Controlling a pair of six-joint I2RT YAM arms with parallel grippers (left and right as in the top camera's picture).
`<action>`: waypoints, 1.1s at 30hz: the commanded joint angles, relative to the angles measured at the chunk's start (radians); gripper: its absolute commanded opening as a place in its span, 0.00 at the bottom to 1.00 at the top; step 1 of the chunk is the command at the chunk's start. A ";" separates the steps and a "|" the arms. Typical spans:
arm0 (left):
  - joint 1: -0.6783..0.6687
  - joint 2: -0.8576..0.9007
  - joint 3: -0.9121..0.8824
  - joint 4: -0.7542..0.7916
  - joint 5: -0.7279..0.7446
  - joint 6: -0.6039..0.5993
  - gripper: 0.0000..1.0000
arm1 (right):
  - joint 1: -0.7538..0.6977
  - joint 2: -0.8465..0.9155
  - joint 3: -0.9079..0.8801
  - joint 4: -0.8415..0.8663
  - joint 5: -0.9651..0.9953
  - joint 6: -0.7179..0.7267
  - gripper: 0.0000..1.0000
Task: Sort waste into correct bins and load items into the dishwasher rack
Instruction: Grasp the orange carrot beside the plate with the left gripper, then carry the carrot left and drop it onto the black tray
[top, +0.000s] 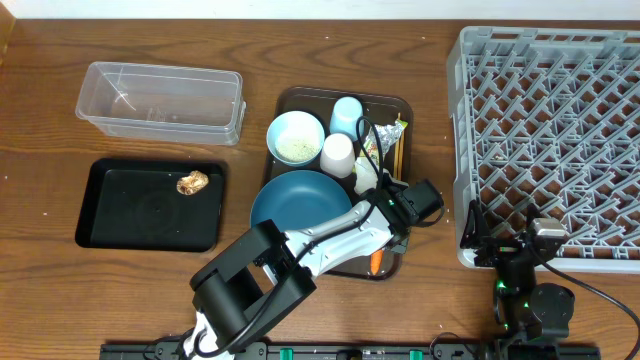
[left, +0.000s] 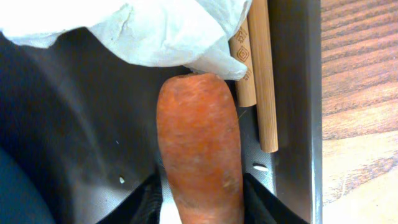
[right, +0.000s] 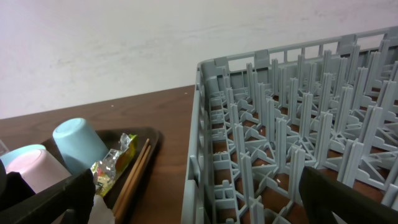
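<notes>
The left end effector (left: 202, 202) pinches the orange carrot (left: 199, 124). The carrot is in the dark tray (left: 81, 137), its far end by the white napkin (left: 155, 31), just beside the chopsticks (left: 261, 74). The right end effector (right: 186, 202) is spread wide, empty, next to the grey rack (right: 280, 124).

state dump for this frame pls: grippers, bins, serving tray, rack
left gripper: fingers on both sides of the carrot, which is in the serving tray
right gripper: open, holding nothing, at the rack's near-left corner
black tray: one brown food lump
clear tub: empty
serving tray, other contents: blue dish, white bowl with rice, light-blue cup, white cup, napkin, wrapper, chopsticks
rack: nothing loaded
</notes>
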 joint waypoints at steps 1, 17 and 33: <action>0.004 0.023 0.005 0.000 -0.005 -0.003 0.34 | -0.016 -0.006 -0.002 -0.004 -0.003 -0.010 0.99; 0.004 -0.066 0.005 -0.033 -0.004 -0.004 0.10 | -0.016 -0.006 -0.002 -0.004 -0.003 -0.010 0.99; 0.055 -0.453 0.005 -0.111 -0.016 -0.022 0.10 | -0.016 -0.006 -0.002 -0.004 -0.003 -0.010 0.99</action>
